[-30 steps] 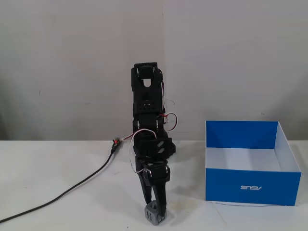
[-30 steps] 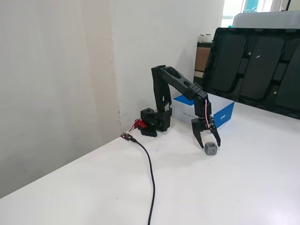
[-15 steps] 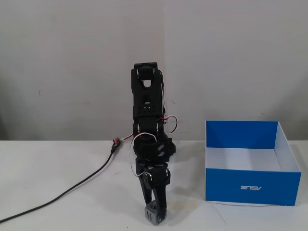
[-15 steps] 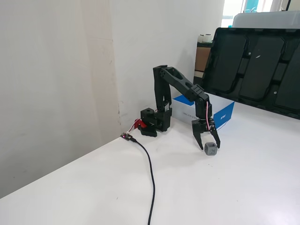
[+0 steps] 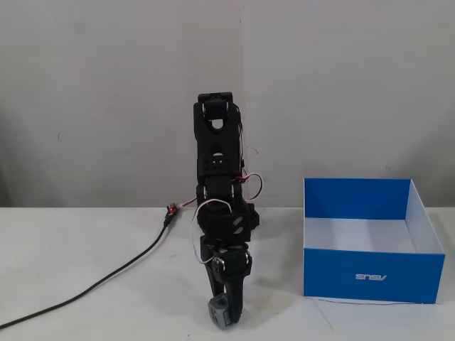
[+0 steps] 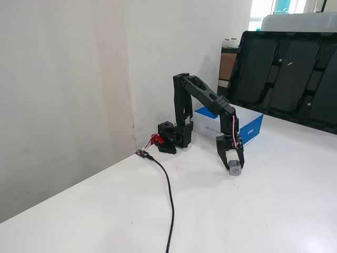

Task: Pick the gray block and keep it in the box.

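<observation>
The gray block (image 5: 219, 313) is low at the front of the white table, between the fingers of my gripper (image 5: 225, 315), which points straight down and is shut on it. In the other fixed view the gray block (image 6: 235, 168) shows pinched between the two black fingers of my gripper (image 6: 234, 167), at or just above the table. The box (image 5: 370, 275), blue outside and white inside, stands open-topped to the right of the arm in this fixed view. Seen from the side, the box (image 6: 254, 128) lies behind the arm, partly hidden by it.
A black cable (image 5: 106, 281) runs from the arm's base toward the front left. The cable (image 6: 169, 196) crosses the table in the other fixed view. A large dark panel (image 6: 287, 79) leans behind the box. A white wall closes off the back.
The gripper's fingers have closed in on the gray block. The block has shifted slightly left and up in the front fixed view, and now sits squarely between the fingers.
</observation>
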You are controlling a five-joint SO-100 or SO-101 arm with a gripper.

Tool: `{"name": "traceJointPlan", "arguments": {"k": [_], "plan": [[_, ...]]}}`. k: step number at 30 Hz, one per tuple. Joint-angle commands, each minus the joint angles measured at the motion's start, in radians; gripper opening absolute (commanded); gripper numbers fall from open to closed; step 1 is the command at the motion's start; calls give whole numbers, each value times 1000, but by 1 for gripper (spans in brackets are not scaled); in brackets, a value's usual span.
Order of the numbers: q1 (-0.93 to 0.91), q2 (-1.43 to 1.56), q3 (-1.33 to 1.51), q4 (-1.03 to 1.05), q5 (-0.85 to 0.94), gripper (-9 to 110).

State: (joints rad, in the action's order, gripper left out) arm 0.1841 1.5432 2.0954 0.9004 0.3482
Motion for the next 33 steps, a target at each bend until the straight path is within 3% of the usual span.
{"name": "traceJointPlan", "arguments": {"k": [1, 18, 33], "plan": [[12, 12, -69, -14, 8, 14], [25, 176, -219, 170, -15, 13], [284, 345, -454, 385, -166, 13]]}}
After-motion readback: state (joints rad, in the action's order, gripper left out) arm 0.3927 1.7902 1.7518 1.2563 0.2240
